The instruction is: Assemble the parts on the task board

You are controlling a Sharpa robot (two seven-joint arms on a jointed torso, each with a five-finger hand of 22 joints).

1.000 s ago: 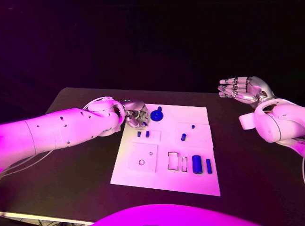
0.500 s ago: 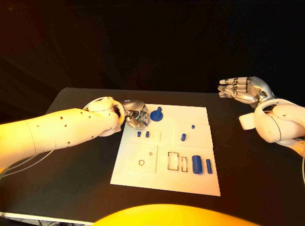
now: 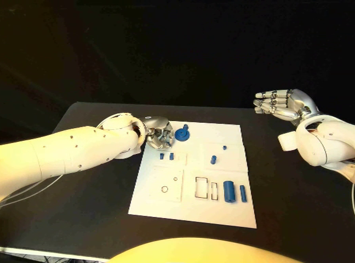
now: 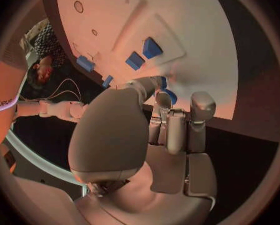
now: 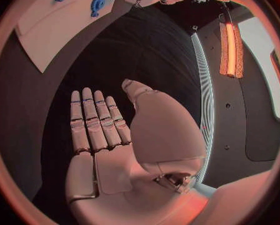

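We record the black surface carrying the white task board, with blue parts lying on it and no legible writing. The left hand sits at the board's far-left corner; the left wrist view shows its fingers touching a round blue part, but we cannot tell whether it is grasped. The right hand hovers off the board, released, fingers extended and grasping nothing.

The black table carries the white task board, which lies flat near its middle with its long sides running away from the robot. Dark tabletop shows on all sides of the board. A thin pale cable lies across the table's near left corner.
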